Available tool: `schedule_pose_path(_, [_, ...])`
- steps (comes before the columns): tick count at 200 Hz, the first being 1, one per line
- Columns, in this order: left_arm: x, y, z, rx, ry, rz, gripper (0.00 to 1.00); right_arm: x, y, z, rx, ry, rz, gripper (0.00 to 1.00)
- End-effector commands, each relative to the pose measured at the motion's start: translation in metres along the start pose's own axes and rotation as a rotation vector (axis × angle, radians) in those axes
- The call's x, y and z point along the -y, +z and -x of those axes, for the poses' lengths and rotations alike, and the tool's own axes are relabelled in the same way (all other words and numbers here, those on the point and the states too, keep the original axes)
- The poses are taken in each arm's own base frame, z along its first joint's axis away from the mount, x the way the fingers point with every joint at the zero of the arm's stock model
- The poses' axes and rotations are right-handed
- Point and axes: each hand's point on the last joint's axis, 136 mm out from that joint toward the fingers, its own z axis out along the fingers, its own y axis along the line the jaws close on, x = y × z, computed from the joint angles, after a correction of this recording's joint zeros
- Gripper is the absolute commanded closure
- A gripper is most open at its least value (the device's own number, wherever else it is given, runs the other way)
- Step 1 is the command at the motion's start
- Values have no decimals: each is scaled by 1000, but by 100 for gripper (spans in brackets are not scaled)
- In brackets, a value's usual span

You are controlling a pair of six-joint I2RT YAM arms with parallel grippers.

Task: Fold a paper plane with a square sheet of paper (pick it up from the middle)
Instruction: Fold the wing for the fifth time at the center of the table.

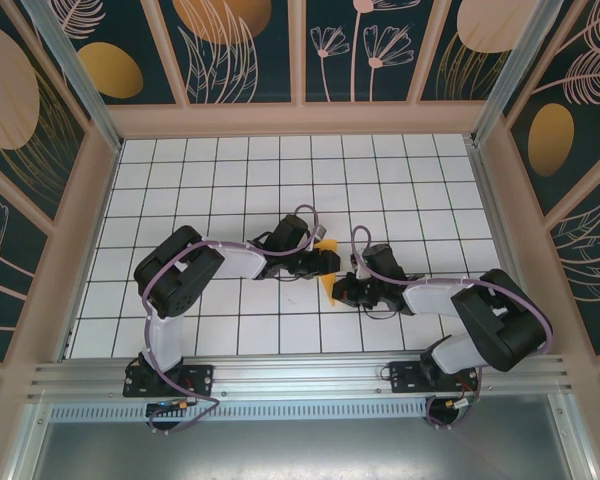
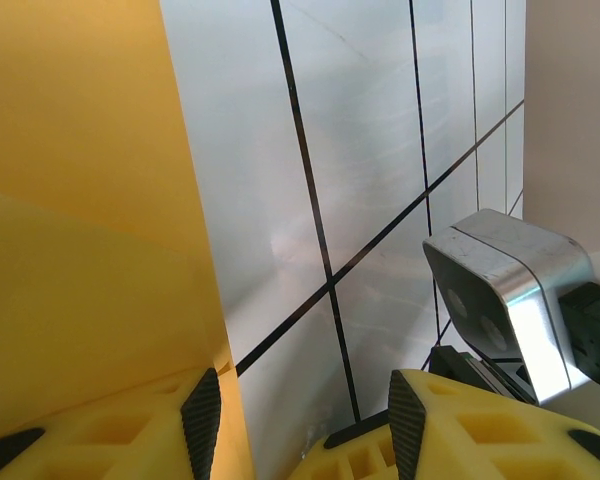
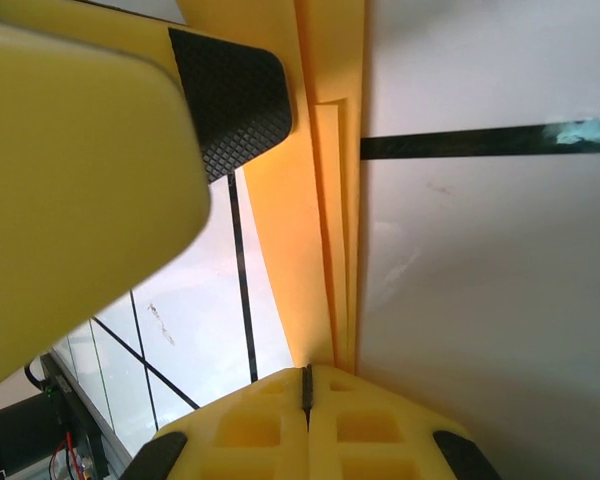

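The orange-yellow paper [image 1: 330,288], folded narrow, lies between my two grippers at the middle of the white gridded table [image 1: 220,180]. My right gripper [image 1: 342,290] is shut. In the right wrist view the paper's layered folds [image 3: 305,250] taper down into the seam of its closed fingertips [image 3: 305,385]. My left gripper [image 1: 328,262] comes in from the left, open. In the left wrist view its jaws [image 2: 302,410] show bare table between the pads. The paper [image 2: 80,200] rises as a broad sheet against its left finger. That left finger's black pad [image 3: 230,100] also looms beside the paper.
The right arm's silver wrist camera [image 2: 505,290] sits close to my left gripper's right finger. Dark patterned walls [image 1: 90,220] in beige frames enclose the table on three sides. An aluminium rail [image 1: 300,375] runs along the near edge by the arm bases.
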Motion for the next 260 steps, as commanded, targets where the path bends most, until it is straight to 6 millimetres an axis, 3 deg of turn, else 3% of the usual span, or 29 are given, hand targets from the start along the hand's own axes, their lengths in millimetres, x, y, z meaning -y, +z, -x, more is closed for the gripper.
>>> schedule_pose_path(1, [-16, 5, -2, -11, -10, 57, 50, 13, -2, -22, -76, 46, -16, 94])
schedule_pose_path(24, [-20, 6, -3, -13, -18, 72, 50, 15, -4, -27, -105, 10, -47, 93])
schedule_pose_path(42, [-22, 6, -4, -14, -22, 78, 51, 4, -6, -28, -119, -27, -20, 93])
schedule_pose_path(73, [-24, 6, -5, -15, -25, 83, 51, -18, -9, -15, -85, -49, 26, 92])
schedule_pose_path(102, [-23, 5, -5, -16, -25, 81, 51, -21, -7, -6, -65, -45, 13, 91])
schedule_pose_path(131, [-22, 5, -5, -16, -19, 82, 52, -14, 3, -10, -98, -19, -6, 91])
schedule_pose_path(170, [-22, 4, -5, -15, -19, 84, 52, 13, 7, -27, -140, 29, -91, 91])
schedule_pose_path(214, [-24, 4, -5, -14, -19, 91, 52, 11, 4, -42, -174, 26, -84, 91])
schedule_pose_path(260, [-25, 2, -5, -10, -21, 99, 52, 21, -2, -55, -181, 53, -113, 91])
